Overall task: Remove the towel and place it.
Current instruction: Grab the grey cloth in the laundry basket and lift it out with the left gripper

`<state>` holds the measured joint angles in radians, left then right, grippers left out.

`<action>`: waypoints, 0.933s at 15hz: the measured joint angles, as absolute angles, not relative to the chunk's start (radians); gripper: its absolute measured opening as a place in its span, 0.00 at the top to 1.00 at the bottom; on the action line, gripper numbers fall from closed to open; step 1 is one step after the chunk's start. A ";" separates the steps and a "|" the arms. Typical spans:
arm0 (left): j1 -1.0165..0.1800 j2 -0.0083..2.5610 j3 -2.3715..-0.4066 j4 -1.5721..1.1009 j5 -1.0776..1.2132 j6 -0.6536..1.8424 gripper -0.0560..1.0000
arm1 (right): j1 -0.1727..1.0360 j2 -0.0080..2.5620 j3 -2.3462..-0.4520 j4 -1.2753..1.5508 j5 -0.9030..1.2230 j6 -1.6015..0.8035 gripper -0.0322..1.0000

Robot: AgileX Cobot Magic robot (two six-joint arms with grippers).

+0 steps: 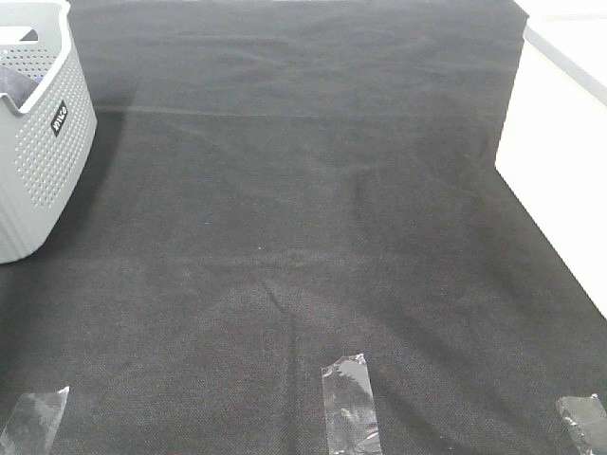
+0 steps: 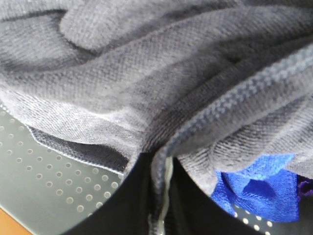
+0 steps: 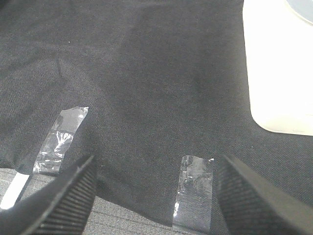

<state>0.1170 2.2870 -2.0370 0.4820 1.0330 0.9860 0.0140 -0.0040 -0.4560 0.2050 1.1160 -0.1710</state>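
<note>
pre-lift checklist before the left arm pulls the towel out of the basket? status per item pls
1. Left gripper pinching towel: ok, the hem runs between the closed fingers.
2. Towel out of the basket: not ok, bunched inside.
3. Blue cloth free of the grasp: cannot tell, it lies against the towel beside the fingers.
4. Right gripper open and empty: ok.
5. Drop area on the black table cloth: ok, flat, only tape strips near the front edge.
6. Left arm in the high view: not ok, out of frame.
</note>
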 joint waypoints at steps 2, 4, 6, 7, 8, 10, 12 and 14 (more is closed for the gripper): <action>0.117 2.281 -2.037 0.482 1.055 0.971 0.95 | 0.014 -0.004 -0.456 0.205 1.116 -0.171 0.30; 0.117 2.243 -2.037 0.493 1.101 0.945 0.95 | 0.014 -0.004 -0.456 0.205 1.116 -0.171 0.30; 0.117 2.167 -2.037 0.500 1.122 0.898 0.95 | 0.014 -0.004 -0.456 0.205 1.116 -0.171 0.30; 0.117 2.120 -2.037 0.500 1.128 0.862 0.95 | 0.014 -0.004 -0.456 0.205 1.116 -0.171 0.30; 0.117 2.074 -2.037 0.499 1.137 0.807 0.95 | 0.014 -0.004 -0.456 0.205 1.116 -0.171 0.30; 0.117 1.995 -2.037 0.496 1.149 0.714 0.95 | 0.014 -0.004 -0.456 0.205 1.116 -0.171 0.30; 0.117 1.916 -2.037 0.489 1.154 0.677 0.95 | 0.014 -0.004 -0.456 0.205 1.116 -0.171 0.30; 0.106 1.841 -2.037 0.485 1.160 0.672 0.95 | 0.014 -0.004 -0.456 0.205 1.116 -0.171 0.30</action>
<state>0.1060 1.8410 -2.0370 0.4850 1.1600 0.6720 0.0140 -0.0040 -0.4560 0.2050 1.1160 -0.1710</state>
